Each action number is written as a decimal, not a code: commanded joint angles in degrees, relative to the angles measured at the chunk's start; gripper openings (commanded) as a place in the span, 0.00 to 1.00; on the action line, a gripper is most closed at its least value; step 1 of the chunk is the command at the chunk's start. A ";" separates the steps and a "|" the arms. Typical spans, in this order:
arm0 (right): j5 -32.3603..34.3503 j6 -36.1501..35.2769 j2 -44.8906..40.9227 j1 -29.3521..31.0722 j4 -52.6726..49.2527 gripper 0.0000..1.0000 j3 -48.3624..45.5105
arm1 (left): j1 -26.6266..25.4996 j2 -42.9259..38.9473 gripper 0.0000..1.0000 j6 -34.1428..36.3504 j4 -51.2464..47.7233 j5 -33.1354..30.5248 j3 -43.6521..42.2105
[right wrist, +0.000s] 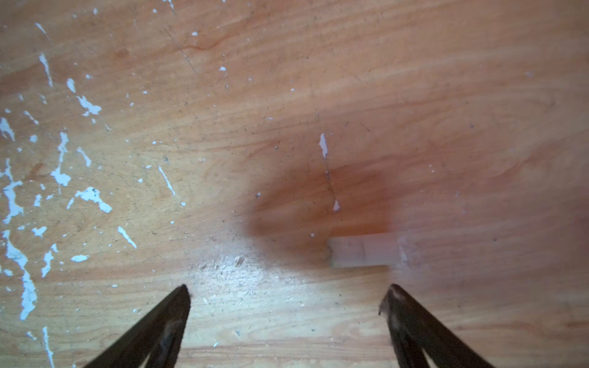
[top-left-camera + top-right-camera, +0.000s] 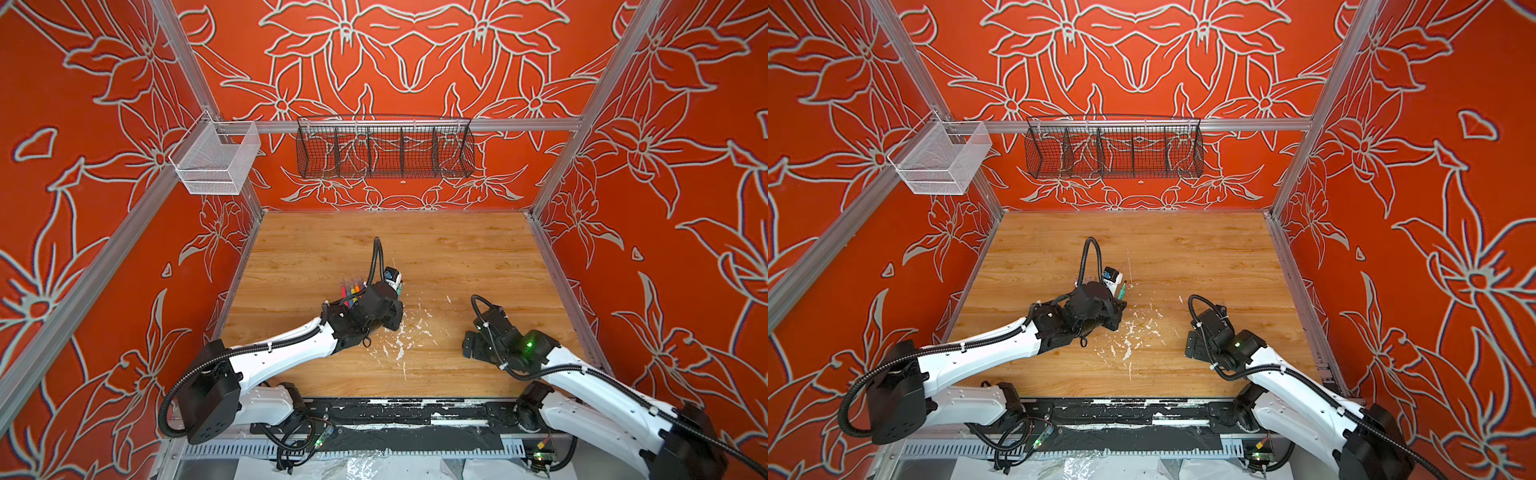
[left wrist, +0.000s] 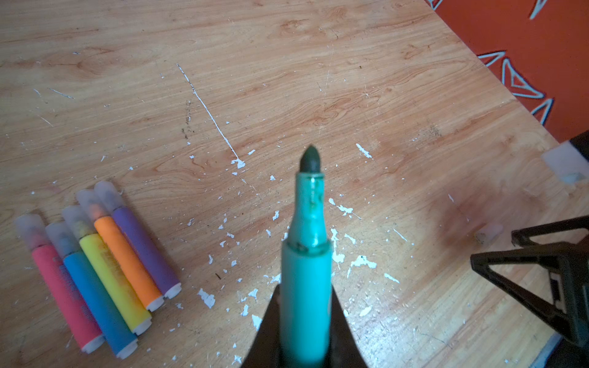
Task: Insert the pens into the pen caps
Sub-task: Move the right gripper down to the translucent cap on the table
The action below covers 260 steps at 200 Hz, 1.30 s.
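green pen (image 3: 306, 270): I see a teal-green body and a dark grey-green tip.
capped pens (image 3: 111, 274): I read pink, blue, yellow, orange and purple, each under a frosted clear cap.
loose cap (image 1: 363, 250): milky, colourless.
table (image 3: 287, 79): light wood grain, flecked white.
walls (image 2: 395, 62): orange-red with pale grey flower outlines.
wire basket (image 2: 384, 149): black.
mesh basket (image 2: 216, 160): white.

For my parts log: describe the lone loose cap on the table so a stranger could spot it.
On the wooden table, look just ahead of the open right end effector. The cap lies there on its side, alone: a clear stubby tube, unlike the flat white flecks nearby.
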 commanded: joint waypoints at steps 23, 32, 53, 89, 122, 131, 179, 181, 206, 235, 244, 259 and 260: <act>-0.72 1.18 2.09 -1.15 4.04 0.97 -1.34 | 0.10 -0.06 0.00 -0.72 -0.60 -0.58 1.47; 0.08 1.15 2.56 -1.17 4.05 0.97 -1.16 | 0.10 0.07 0.00 -0.65 -0.55 -0.51 1.58; 1.44 0.62 3.75 -1.32 5.03 0.97 -1.14 | 0.10 0.16 0.00 -0.76 -0.63 -0.46 1.70; 2.37 -1.12 7.44 -1.30 8.02 0.97 -1.06 | 0.10 0.19 0.00 -0.84 -0.68 -0.41 1.62; 4.28 -2.24 9.64 -1.29 7.27 0.87 0.25 | 0.10 0.25 0.00 -0.78 -0.45 -0.32 1.62; 4.06 -2.38 9.93 -1.26 7.94 0.84 0.04 | 0.10 0.31 0.00 -0.75 -0.45 -0.32 1.57; 6.88 -0.16 12.67 -1.17 8.30 0.74 -0.41 | 0.10 0.34 0.00 -0.99 -0.36 -0.23 1.58; 7.00 0.00 12.78 -1.23 8.52 0.74 -0.55 | 0.10 0.32 0.00 -1.03 -0.34 -0.27 1.55; 6.62 0.75 14.37 -1.23 9.40 0.66 -1.13 | 0.10 0.19 0.00 -1.13 -0.10 0.02 1.32; 6.41 0.31 14.71 -1.17 8.34 0.56 -0.36 | 0.10 0.21 0.00 -1.20 -0.10 0.48 1.48; 6.33 0.38 14.40 -1.20 7.86 0.53 -0.29 | 0.12 0.18 0.00 -1.15 -0.10 0.54 1.52; 5.79 0.35 13.83 -1.17 7.91 0.50 -0.65 | 0.09 0.05 0.00 -1.21 -0.15 0.48 1.40; 5.75 0.34 13.78 -1.21 7.91 0.50 -0.68 | 0.10 -0.01 0.00 -1.17 -0.12 0.48 1.42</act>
